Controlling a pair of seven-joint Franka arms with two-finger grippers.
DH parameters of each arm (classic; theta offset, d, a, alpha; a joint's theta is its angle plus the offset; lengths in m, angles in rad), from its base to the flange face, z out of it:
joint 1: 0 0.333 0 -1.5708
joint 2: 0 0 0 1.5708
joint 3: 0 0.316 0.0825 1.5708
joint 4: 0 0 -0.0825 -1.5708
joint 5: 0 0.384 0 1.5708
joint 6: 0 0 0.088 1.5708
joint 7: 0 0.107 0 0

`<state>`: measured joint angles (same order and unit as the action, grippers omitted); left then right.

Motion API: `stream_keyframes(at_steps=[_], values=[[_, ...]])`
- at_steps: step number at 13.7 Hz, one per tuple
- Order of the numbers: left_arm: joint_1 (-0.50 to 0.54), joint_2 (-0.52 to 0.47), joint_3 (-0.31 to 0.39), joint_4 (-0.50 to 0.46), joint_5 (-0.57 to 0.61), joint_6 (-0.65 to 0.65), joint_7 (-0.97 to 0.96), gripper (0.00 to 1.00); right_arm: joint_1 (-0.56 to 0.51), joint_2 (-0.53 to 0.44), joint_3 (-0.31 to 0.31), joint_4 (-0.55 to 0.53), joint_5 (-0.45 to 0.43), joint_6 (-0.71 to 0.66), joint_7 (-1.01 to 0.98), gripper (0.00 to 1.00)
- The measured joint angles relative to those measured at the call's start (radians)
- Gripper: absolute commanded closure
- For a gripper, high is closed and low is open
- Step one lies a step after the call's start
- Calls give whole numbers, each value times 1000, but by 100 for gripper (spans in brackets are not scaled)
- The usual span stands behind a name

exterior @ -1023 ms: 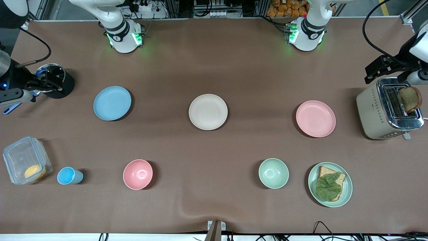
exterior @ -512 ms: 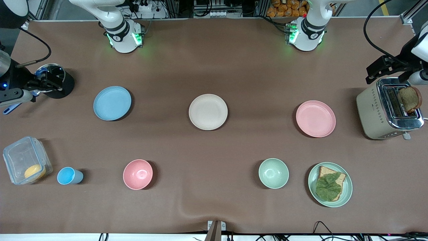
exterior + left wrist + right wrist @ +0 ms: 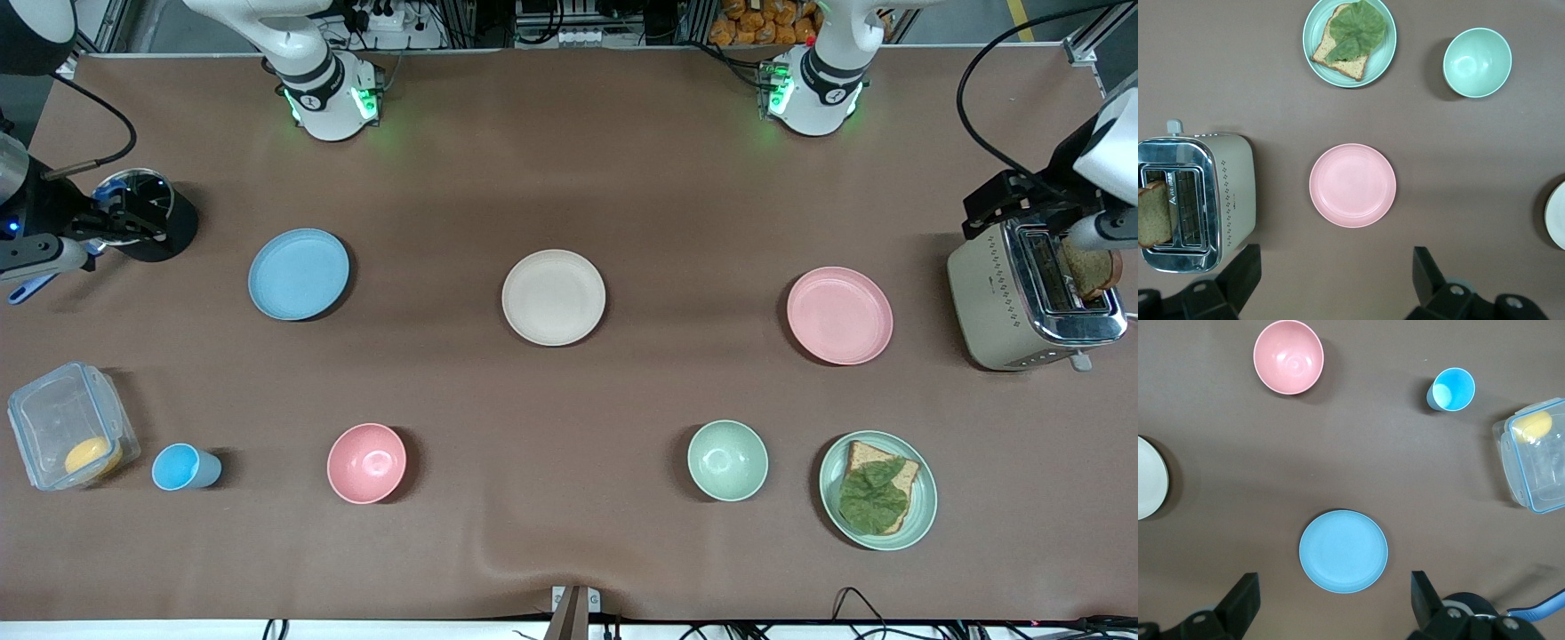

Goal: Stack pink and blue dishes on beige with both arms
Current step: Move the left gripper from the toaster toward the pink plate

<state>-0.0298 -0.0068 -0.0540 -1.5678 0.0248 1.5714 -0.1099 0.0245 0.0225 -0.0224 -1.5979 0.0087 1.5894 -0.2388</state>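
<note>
Three flat plates lie in a row across the table. The light blue plate (image 3: 298, 274) is toward the right arm's end, the beige plate (image 3: 553, 297) in the middle, the pale pink plate (image 3: 839, 316) toward the left arm's end. My left gripper (image 3: 1009, 203) hangs high over the toaster's edge; its wrist view shows it open (image 3: 1335, 275) and empty, well above the pink plate (image 3: 1353, 185). My right gripper (image 3: 129, 215) is up over the table's edge at its own end, open (image 3: 1335, 599) and empty, with the blue plate (image 3: 1343, 551) farther in toward the table's middle.
A toaster (image 3: 1022, 298) holding a bread slice stands beside the pink plate. Nearer the front camera stand a lidded clear box (image 3: 67, 427), a blue cup (image 3: 182, 467), a pink bowl (image 3: 366, 462), a green bowl (image 3: 727, 460) and a green plate (image 3: 925, 498) with bread and a leaf.
The left arm's hand has shifted a little, now partly covering the toaster's bread slice. The right arm and all plates are where they were.
</note>
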Motion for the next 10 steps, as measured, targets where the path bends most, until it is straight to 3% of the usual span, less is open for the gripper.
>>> stream_keyframes(at_steps=[7,10], values=[[0,2,0,-58,0,47,0,0,0,0,0,0,0,-2,0,0],[1,6,0,-142,0,132,0,0,0,0,0,0,0,-3,0,0]])
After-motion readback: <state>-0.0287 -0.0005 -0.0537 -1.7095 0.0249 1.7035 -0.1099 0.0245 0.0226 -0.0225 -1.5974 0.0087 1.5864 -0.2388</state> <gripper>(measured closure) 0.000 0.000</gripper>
